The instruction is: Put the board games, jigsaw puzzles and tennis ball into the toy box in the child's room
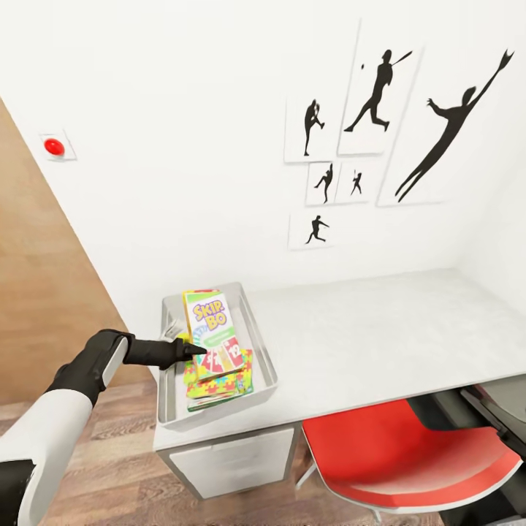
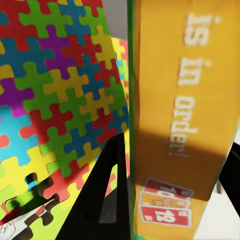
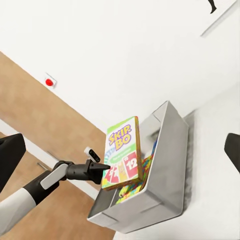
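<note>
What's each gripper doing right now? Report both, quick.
Left gripper: closed on the Skip-Bo board game, holding it over the toy box.
Right gripper: fingers spread apart, open, holding nothing.

1. A red chair (image 1: 409, 456) with a rounded seat stands on the floor, its seat partly under the front edge of the light grey surface.
2. A red round button (image 1: 54, 147) on a small white plate sits on the white wall, near the brown wooden panel (image 1: 36, 307).
3. The wooden panel runs slantwise across the head view, next to the wall.
4. A wood-plank floor (image 1: 117, 467) shows below, grey-brown in tone.
5. White drawer fronts (image 1: 234, 456) show just beside the chair.
</note>
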You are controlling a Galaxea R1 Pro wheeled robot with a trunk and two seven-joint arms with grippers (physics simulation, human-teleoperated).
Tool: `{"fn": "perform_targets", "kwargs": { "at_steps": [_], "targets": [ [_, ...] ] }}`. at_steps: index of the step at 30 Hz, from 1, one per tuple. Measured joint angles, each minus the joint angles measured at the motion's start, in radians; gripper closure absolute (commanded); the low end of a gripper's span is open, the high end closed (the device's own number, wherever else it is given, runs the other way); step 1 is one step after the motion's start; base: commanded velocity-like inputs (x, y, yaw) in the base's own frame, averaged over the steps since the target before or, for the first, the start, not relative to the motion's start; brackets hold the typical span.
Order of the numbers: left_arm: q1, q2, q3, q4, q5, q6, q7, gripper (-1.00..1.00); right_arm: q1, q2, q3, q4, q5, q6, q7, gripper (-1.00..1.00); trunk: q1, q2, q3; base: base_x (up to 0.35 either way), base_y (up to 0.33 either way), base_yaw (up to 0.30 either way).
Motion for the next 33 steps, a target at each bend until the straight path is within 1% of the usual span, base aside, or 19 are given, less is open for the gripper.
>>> {"fn": "perform_targets", "kwargs": {
  "at_steps": [3, 4, 24, 27, 31, 33],
  "targets": [
    [0.000, 0.001, 0.000, 0.000, 0.000, 0.000, -0.004, 1.00, 0.000, 0.001, 0.000, 0.000, 0.000, -0.001, 0.001, -1.00, 0.000, 0.000, -0.002, 0.000, 0.000, 0.000],
    [0.000, 0.001, 0.000, 0.000, 0.000, 0.000, -0.005, -1.00, 0.000, 0.001, 0.000, 0.000, 0.000, -0.001, 0.001, -1.00, 0.000, 0.000, -0.002, 0.000, 0.000, 0.000],
    [0.000, 0.009, 0.001, -0.007, 0.004, 0.000, -0.008, -1.00, 0.000, 0.003, 0.000, 0.000, -0.001, -0.001, 0.001, -1.00, 0.000, 0.000, -0.002, 0.000, 0.000, 0.000],
    [0.000, 0.010, 0.001, -0.010, 0.005, 0.000, -0.019, -1.00, 0.001, 0.003, 0.000, 0.000, -0.001, -0.001, 0.001, -1.00, 0.000, 0.000, -0.002, 0.000, 0.000, 0.000],
    [0.001, 0.012, -0.002, -0.034, 0.006, 0.000, -0.102, -1.00, 0.001, 0.004, 0.000, 0.000, -0.001, -0.003, 0.003, -1.00, 0.000, 0.000, -0.002, 0.000, 0.000, 0.000],
    [0.007, 0.016, -0.006, -0.089, 0.006, 0.000, -0.209, -1.00, 0.000, 0.005, 0.000, 0.000, -0.001, -0.004, 0.004, -1.00, 0.000, 0.000, 0.000, 0.000, 0.000, 0.000]
  ]
}}
